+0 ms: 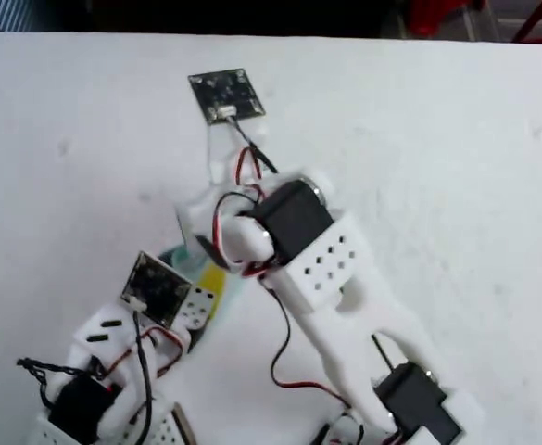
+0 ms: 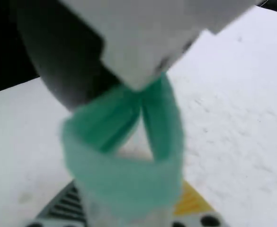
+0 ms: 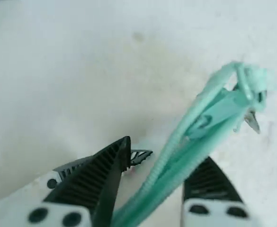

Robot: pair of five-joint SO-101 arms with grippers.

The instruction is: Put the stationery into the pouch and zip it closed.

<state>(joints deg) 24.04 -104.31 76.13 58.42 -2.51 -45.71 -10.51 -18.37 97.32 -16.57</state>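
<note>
Right claw (image 3: 164, 158) apart, straddling green pouch (image 3: 209, 113) zipper edge; left claw (image 2: 129, 215) at pouch, grip unclear; white table (image 3: 58, 71) open around.

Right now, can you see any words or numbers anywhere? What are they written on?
There is nothing here that I can read.
green pouch: no words, label or numbers that I can see on it.
camera boards: any tiny marks on them are too small and blurred to read.
white table: I see no print or signs on it.
</note>
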